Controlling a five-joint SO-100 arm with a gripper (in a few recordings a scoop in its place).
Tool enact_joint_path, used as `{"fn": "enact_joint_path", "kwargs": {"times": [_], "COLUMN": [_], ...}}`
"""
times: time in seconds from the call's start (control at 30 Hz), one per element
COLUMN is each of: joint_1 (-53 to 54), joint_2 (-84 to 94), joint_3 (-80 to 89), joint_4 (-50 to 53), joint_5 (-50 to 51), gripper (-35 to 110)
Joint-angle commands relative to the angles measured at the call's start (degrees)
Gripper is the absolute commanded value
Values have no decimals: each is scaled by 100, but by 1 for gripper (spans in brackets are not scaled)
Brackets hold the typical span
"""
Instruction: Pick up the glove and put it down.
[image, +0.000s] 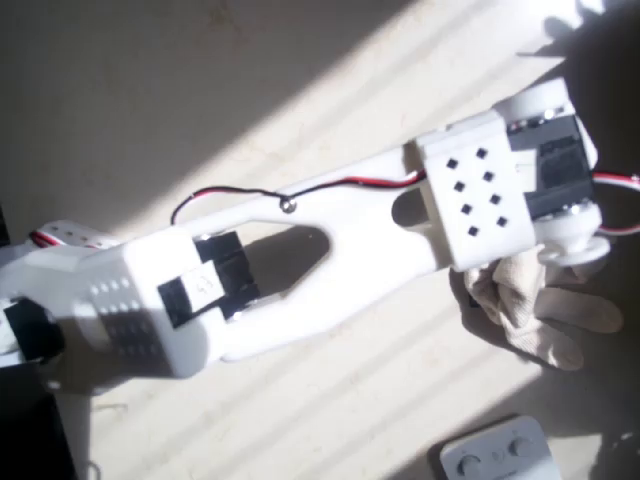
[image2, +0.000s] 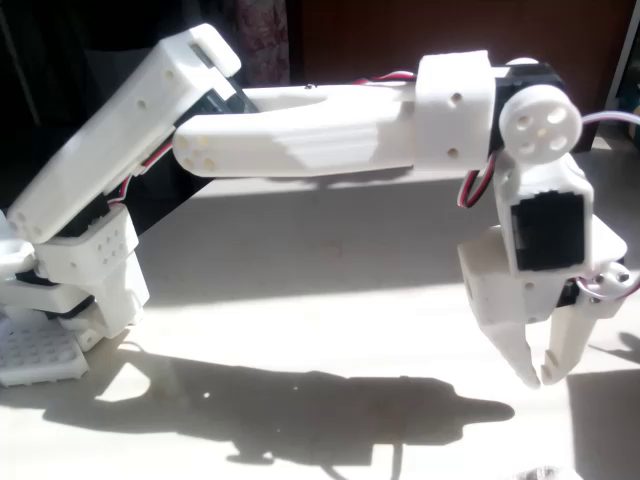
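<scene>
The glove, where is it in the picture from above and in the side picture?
Overhead view: the beige glove lies at the right, just under the arm's wrist end, its stubby fingers pointing right.
Fixed view: I cannot make out the glove; the gripper hangs at the right, fingertips down, closed together.
Shared landmark: the red-and-black wire along the white arm.

A: White arm (image2: 300, 130) stretches from its base at the lower left right across the top of the frame.

B: And the gripper (image2: 540, 375) hangs at the right, tips pointing down, closed together, nothing in it.

A: Sunlit table (image2: 300, 300) below, the arm's dark shadow (image2: 330, 415) along the bottom.
</scene>
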Motion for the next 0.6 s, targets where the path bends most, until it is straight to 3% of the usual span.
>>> {"fn": "enact_joint_path", "kwargs": {"times": [0.0,0.2,0.57], "joint_1": [79,97,185], "joint_2": [123,1143,4078], "joint_3": [-97,308,2909], "joint_4": [0,-62,-70], "joint_5": [35,35,-26], "gripper": [0,0,0]}}
